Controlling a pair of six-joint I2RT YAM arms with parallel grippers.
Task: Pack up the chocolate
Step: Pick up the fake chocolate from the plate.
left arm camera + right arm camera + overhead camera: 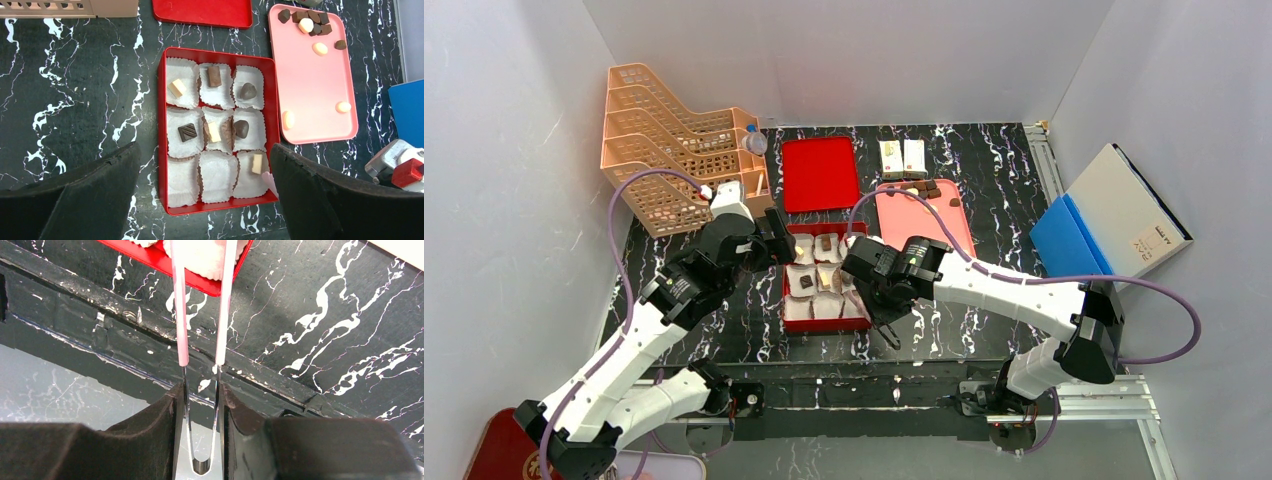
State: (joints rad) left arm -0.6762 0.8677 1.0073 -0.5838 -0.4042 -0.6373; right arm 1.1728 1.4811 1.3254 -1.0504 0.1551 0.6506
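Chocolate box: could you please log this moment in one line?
left gripper open above red box; right gripper shut on tweezers; cups seven filled, two empty; loose chocolate on pink tray

The left gripper (774, 240) and the right gripper's (199, 400) tweezers (181, 315) hem the red box (162, 125) on both sides, the pink tray (310, 100) close on its right, bare marble table (75, 90) open toward the peach rack (664, 150).

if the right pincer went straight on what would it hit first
Probably the white crinkled paper cup in the red rectangular box, reached by the pink-tipped metal tweezers in the right pincer; depth unclear.
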